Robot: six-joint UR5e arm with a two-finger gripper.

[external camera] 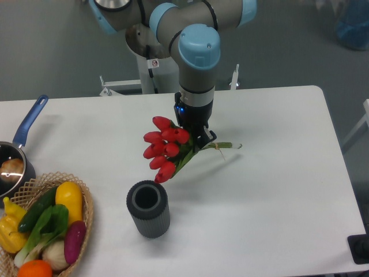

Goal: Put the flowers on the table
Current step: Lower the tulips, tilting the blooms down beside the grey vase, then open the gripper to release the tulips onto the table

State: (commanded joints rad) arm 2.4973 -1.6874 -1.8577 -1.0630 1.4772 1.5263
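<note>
White table (pixel 277 190), arm vertical, end effector (pixel 195 137) clamped on flowers (pixel 166 152), stems pointing right

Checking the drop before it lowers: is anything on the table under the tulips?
Nothing visible. The tool holds the bunch of red tulips above bare white table top. The dark grey ribbed vase stands nearer the camera, beside the blooms, not beneath.

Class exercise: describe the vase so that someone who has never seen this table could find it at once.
Start at the white table and look toward its front edge, left of centre, just below the red flowers held in the gripper. There stands the vase, upright and empty. It is the only dark grey ribbed cylinder, unlike the wicker basket of colourful vegetables to its left.
</note>
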